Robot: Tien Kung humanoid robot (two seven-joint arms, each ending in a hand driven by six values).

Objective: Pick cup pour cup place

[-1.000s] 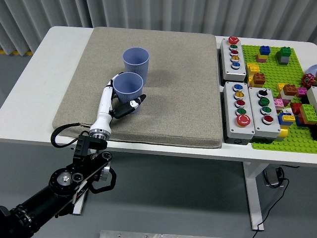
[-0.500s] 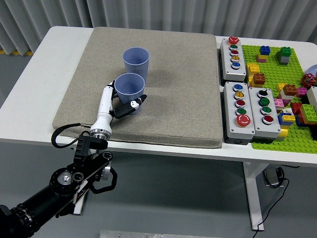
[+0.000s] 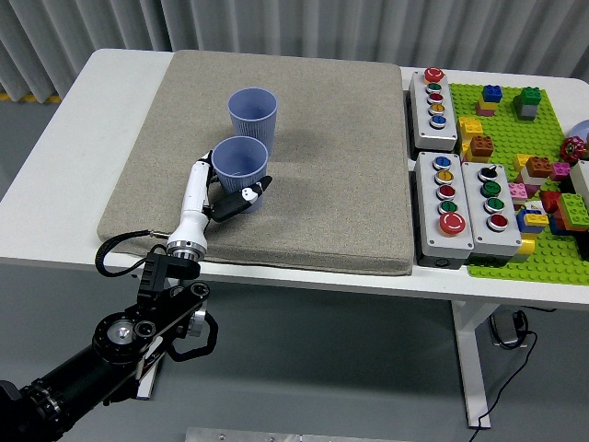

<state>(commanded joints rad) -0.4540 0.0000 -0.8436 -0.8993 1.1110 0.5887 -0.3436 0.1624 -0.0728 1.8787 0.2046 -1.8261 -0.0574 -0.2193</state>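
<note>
While the left hand (image 3: 224, 195) gripped the near cup (image 3: 240, 171), its white and black fingers (image 3: 247, 194) wrapped around the cup's lower wall, the cup stood on the grey mat (image 3: 331, 138) toward the mat's left front part. The black left arm (image 3: 110, 343) reached up from the lower left corner, crossing the table's (image 3: 110, 92) near edge, with a black cable (image 3: 115, 247) looping beside the wrist.

Just behind the held cup stood a second cup (image 3: 253, 112) of the same blue-grey colour, very close to it; whether the two touched could not be told. Nothing else lay on the mat around them, so the far cup was the only thing standing close to the hand.

To the right of the mat, well apart from the cups, sat three grey button boxes (image 3: 451, 193) with coloured buttons, and beyond them a green baseplate (image 3: 515, 138) scattered with toy bricks (image 3: 480, 145).

Both cups stood upright, mouths open upward, their long axes vertical and their rims wider than their bases. The inside of the held cup looked bare, though its bottom was hard to judge.
</note>
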